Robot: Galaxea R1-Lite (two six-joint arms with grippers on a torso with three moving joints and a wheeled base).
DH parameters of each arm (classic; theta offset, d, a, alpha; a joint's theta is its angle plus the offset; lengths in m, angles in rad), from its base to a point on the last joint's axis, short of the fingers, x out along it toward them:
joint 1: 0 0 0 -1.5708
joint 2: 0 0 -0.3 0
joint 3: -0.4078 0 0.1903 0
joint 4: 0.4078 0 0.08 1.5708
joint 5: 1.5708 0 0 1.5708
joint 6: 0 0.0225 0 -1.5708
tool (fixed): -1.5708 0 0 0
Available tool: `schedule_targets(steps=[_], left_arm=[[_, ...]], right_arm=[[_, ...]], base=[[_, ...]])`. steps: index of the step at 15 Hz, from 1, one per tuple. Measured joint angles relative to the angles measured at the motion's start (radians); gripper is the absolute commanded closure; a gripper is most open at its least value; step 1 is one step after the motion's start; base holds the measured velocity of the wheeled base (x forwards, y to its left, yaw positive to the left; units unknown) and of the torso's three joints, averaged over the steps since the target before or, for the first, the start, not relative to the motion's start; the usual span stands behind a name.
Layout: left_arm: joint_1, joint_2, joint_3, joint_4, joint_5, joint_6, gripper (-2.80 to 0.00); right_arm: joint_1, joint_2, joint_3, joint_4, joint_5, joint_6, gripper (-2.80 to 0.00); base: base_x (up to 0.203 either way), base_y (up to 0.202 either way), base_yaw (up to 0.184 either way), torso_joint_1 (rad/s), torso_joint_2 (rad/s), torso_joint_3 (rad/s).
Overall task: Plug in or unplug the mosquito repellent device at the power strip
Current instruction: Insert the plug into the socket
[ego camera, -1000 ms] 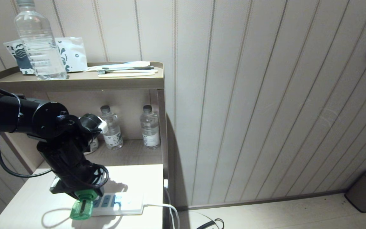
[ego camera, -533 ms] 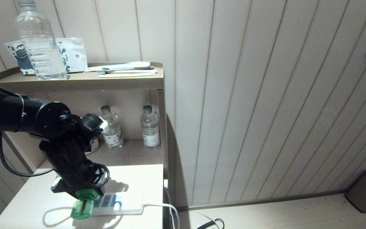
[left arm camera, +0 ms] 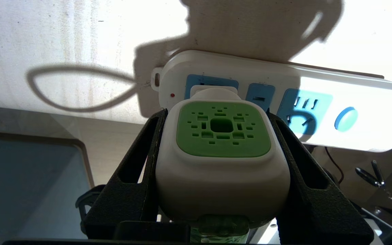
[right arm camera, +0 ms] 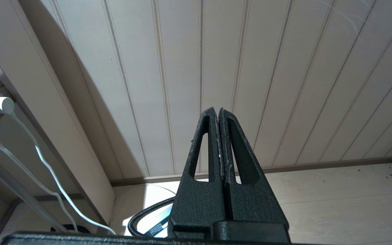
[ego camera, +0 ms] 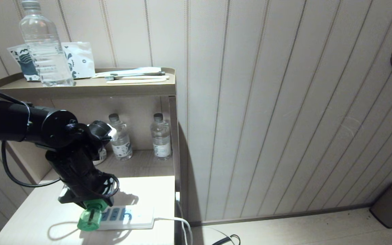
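From the head view, we saw the left gripper (ego camera: 92, 203) clamped on the mosquito repellent device (ego camera: 90, 217) at the left end of the power strip (ego camera: 131, 217) on the table (ego camera: 22, 217). In the left wrist view, our fingers (left arm camera: 138, 160) squeezed the device's white head, which met the strip's end socket. In the right wrist view, the right gripper (right arm camera: 218, 114) was pressed closed, empty, facing the panelled wall (right arm camera: 284, 68).

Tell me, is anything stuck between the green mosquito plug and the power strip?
Nothing visible. The left pincer holds the mosquito repellent device by its sides, and its white plug end already meets the end socket of the power strip.
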Motion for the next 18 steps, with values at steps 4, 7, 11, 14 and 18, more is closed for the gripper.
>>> schedule_targets(steps=[4,7,11,14,18], left_arm=[[0.000,0.007,0.021,-0.005,-0.001,-0.001,0.00],[-0.001,0.011,0.038,-0.004,-0.005,0.000,0.00],[-0.001,0.029,0.043,-0.027,-0.003,0.006,0.00],[0.000,0.038,0.032,-0.030,0.001,0.011,0.00],[0.002,0.049,0.023,-0.048,0.004,0.023,0.00]], right_arm=[[0.000,0.000,0.000,0.000,-0.001,0.000,0.00],[0.000,0.000,0.000,0.000,0.000,0.000,0.00],[0.000,0.000,0.000,0.000,-0.001,0.000,0.00],[0.000,0.000,0.000,0.000,-0.001,0.000,0.00],[0.000,0.000,0.000,0.000,0.000,0.000,0.00]], base=[[0.000,0.000,0.000,0.000,0.00,0.000],[0.000,0.000,0.000,0.000,0.00,0.000],[0.000,0.000,0.000,0.000,0.00,0.000],[0.000,0.000,0.000,0.000,0.00,0.000],[0.000,0.000,0.000,0.000,0.00,0.000]])
